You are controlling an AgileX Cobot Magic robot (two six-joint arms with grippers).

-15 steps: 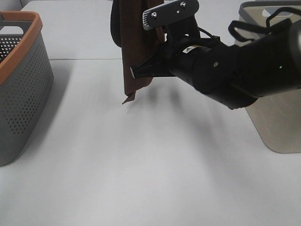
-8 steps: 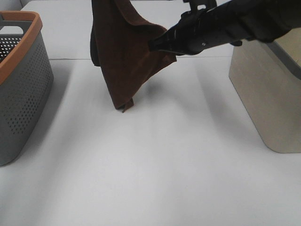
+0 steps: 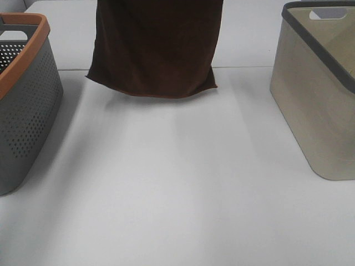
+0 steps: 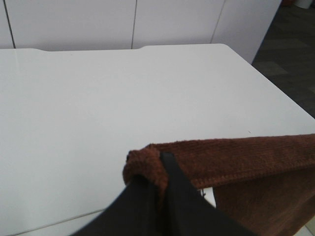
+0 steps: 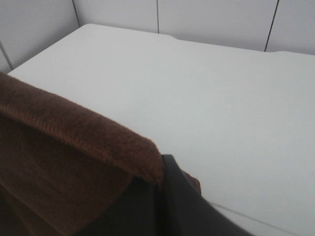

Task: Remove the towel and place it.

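The dark brown towel (image 3: 155, 47) hangs spread flat above the far middle of the white table (image 3: 183, 188), its lower edge just clear of the surface. Both grippers are above the top edge of the exterior high view. In the left wrist view my left gripper (image 4: 160, 169) is shut on one top corner of the towel (image 4: 236, 157). In the right wrist view my right gripper (image 5: 158, 169) is shut on the other top corner of the towel (image 5: 74, 142). The top edge is stretched between them. No white label shows.
A grey perforated basket with an orange rim (image 3: 22, 94) stands at the left edge. A beige basket with a dark grey rim (image 3: 319, 88) stands at the right. A seam (image 3: 72, 70) crosses the table behind the towel.
The right arm, low across the view a second ago, has risen out of sight. The towel has gone from a bunched hanging fold to a flat spread sheet held by both top corners.
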